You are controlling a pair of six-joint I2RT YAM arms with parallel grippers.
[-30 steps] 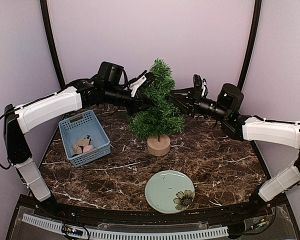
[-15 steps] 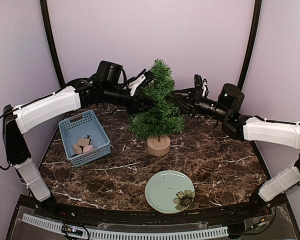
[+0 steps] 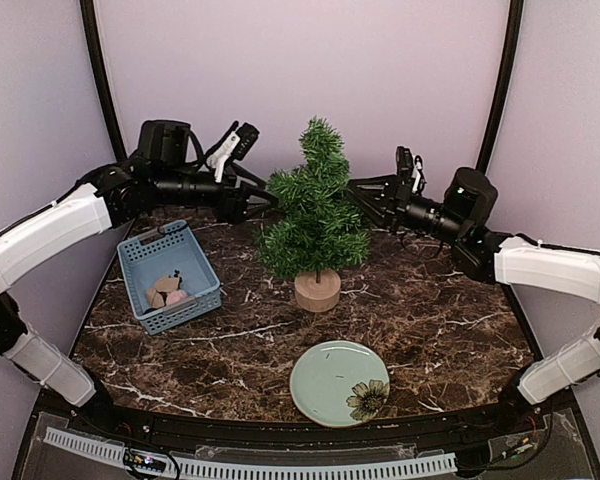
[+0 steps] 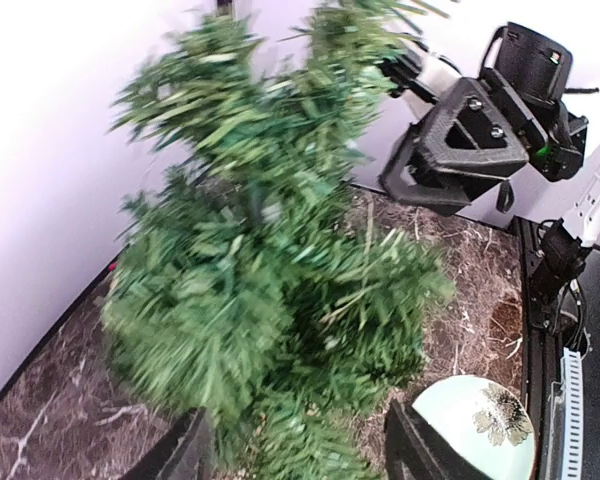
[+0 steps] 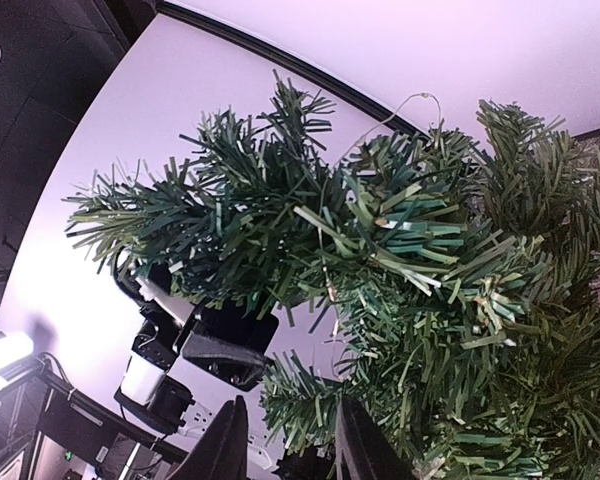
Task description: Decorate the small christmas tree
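The small christmas tree (image 3: 315,215) stands on its round wooden stump (image 3: 317,290) at the middle back of the marble table. My left gripper (image 3: 248,197) hangs just left of it, open and empty. In the left wrist view its jaws (image 4: 300,452) stand wide apart, with the blurred green branches (image 4: 270,290) beyond them. My right gripper (image 3: 360,192) reaches into the tree's right side. Its fingers (image 5: 292,445) bracket a green sprig (image 5: 310,400) and are partly open. A thin wire (image 5: 420,96) runs through the branches.
A blue basket (image 3: 140,262) with a few small brown and pink pieces (image 3: 167,290) sits at the left. A pale green plate (image 3: 325,385) with a flower print lies near the front edge. Walls close in behind and beside the tree.
My left gripper has opened and pulled back to the left, out of the branches. The tree's upper part has stayed upright. The right gripper has shifted slightly right.
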